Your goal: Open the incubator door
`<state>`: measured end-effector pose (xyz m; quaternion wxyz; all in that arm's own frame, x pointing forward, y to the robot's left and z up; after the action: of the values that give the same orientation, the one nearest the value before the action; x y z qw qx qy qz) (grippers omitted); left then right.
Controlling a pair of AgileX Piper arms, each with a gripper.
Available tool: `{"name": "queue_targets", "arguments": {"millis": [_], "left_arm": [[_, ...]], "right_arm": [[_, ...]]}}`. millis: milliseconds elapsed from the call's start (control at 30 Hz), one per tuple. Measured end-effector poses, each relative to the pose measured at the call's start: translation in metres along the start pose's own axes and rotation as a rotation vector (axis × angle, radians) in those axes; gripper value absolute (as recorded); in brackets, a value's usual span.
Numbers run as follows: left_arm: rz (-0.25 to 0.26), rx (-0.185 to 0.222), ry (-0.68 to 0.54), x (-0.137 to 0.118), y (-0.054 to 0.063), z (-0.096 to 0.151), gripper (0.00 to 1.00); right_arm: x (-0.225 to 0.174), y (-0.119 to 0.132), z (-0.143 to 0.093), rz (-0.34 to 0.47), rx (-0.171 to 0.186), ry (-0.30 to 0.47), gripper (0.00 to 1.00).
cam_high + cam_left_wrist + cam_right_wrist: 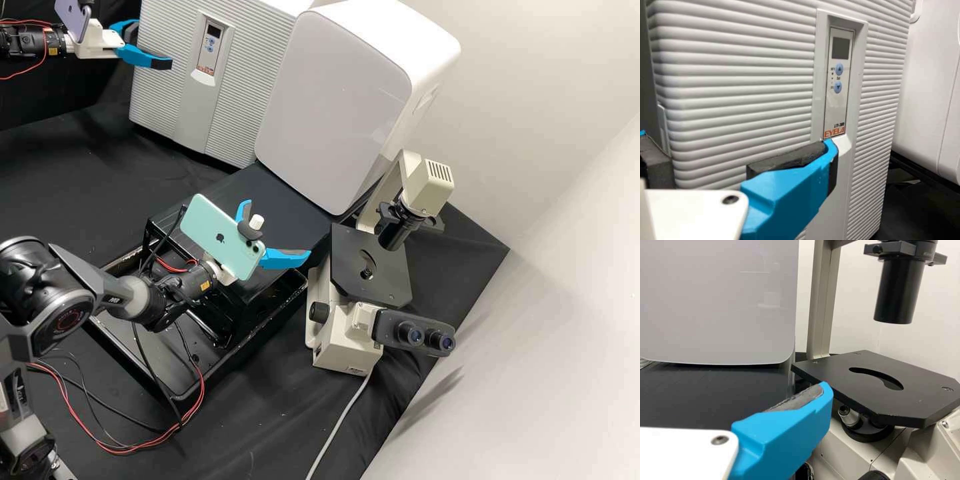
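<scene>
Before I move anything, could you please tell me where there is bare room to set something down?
Bare cloth shows before the ribbed incubator, and between the black tray and pale cable. It looks crowded beside the microscope, where the right gripper hangs.

Lighting: bright, diffuse. Wall (pixel 547 320) beside microscope (pixel 347 347): brightly lit, soft grey shadows. Glossy white cabinet (pixel 333 107) near microscope: faint reflections across its front.

Ribbed grey incubator (pixel 179 83), upright, door (pixel 247 90) shut

The cabinet (pixel 333 107) (right of the incubator (pixel 167 100)) stands behind the microscope (pixel 350 267).
</scene>
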<state>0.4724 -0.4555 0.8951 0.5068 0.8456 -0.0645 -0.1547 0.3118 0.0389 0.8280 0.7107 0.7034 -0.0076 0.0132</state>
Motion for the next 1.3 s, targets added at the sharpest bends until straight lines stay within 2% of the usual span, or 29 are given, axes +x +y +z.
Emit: {"name": "queue_targets", "arguments": {"millis": [467,667,700,1300], "left_arm": [[-0.043,-0.023,-0.003,-0.005,-0.017,0.001,1.00],[-0.047,-0.023,-0.003,-0.006,-0.017,0.002,1.00],[-0.045,-0.023,-0.004,-0.006,-0.016,0.003,0.00],[-0.019,-0.035,0.016,-0.010,-0.012,0.003,0.00]], "right_arm": [[0.000,0.000,0.000,0.000,0.000,0.000,1.00],[0.000,0.000,0.000,0.000,0.000,0.000,1.00],[0.000,0.000,0.000,0.000,0.000,0.000,1.00],[0.000,0.000,0.000,0.000,0.000,0.000,1.00]]}}
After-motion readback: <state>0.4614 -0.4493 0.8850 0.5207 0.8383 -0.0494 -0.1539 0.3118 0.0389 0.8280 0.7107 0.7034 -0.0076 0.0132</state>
